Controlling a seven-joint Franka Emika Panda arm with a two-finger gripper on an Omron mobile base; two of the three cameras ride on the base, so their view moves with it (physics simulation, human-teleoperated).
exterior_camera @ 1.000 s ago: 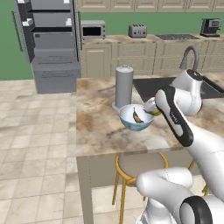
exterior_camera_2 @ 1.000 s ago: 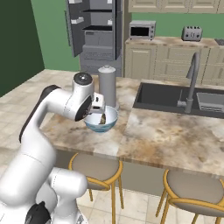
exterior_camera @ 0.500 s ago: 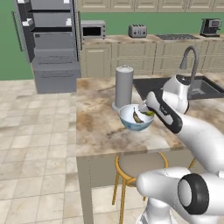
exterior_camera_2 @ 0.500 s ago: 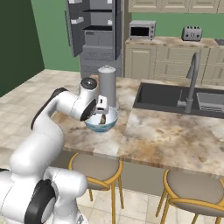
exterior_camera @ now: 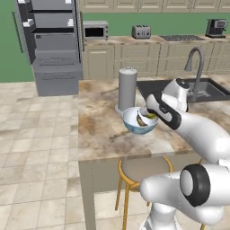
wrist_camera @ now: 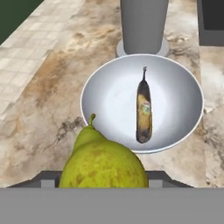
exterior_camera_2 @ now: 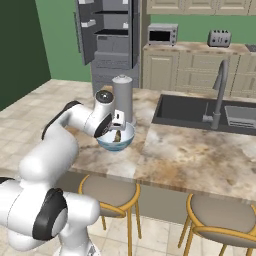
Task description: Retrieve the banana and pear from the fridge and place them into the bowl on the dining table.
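I have the hand (exterior_camera_2: 116,126) clenched on the pear (wrist_camera: 103,164), holding it just above the near rim of the bowl (wrist_camera: 105,92). The banana (wrist_camera: 144,111) lies inside the bowl, right of centre. The bowl sits on the table (exterior_camera: 101,130) beside a steel canister (exterior_camera: 127,89).

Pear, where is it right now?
The pear is in the gripper, close at the bottom of the hand view, at the near rim of the bowl, which holds the banana.
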